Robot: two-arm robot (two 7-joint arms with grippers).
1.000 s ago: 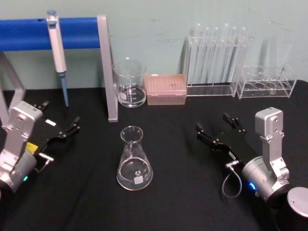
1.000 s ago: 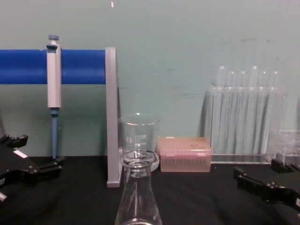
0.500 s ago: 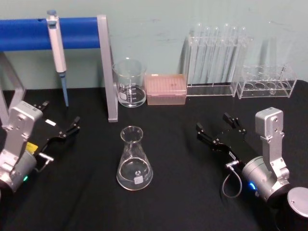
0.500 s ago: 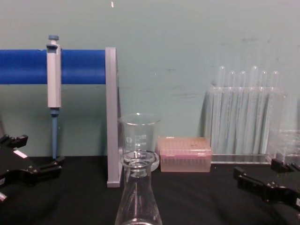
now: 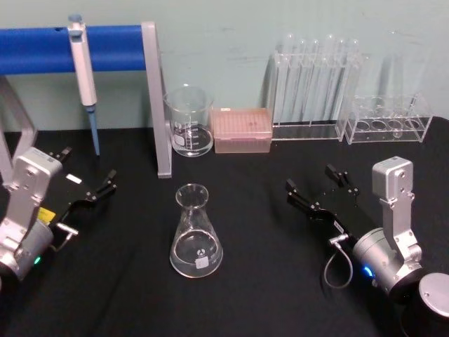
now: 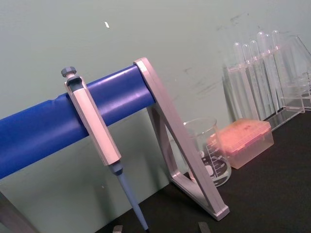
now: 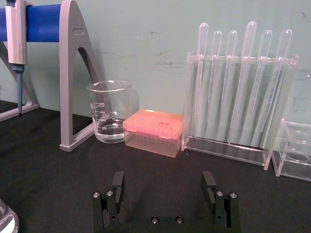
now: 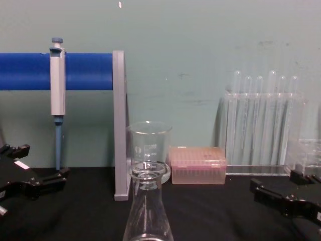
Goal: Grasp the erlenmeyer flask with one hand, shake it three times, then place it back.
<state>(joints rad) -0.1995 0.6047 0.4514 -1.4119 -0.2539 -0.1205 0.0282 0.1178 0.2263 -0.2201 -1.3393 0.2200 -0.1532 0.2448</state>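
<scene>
The clear erlenmeyer flask point(image 5: 196, 232) stands upright on the black table in the middle, close in front of me; its neck and rim point(image 8: 148, 173) rise at the lower centre of the chest view. My left gripper point(image 5: 85, 175) rests open to the flask's left, a hand's width away, with nothing between its fingers. My right gripper point(image 5: 313, 184) rests open to the flask's right, also apart from it. In the right wrist view the right gripper point(image 7: 164, 184) stands wide open over bare table, with a sliver of the flask's base point(image 7: 7, 219) at the lower corner.
Behind the flask stand a grey and blue pipette stand point(image 5: 156, 98) with a pipette point(image 5: 85, 77), a glass beaker point(image 5: 189, 121), a pink tip box point(image 5: 242, 129), a rack of test tubes point(image 5: 316, 88) and a low clear rack point(image 5: 388, 119).
</scene>
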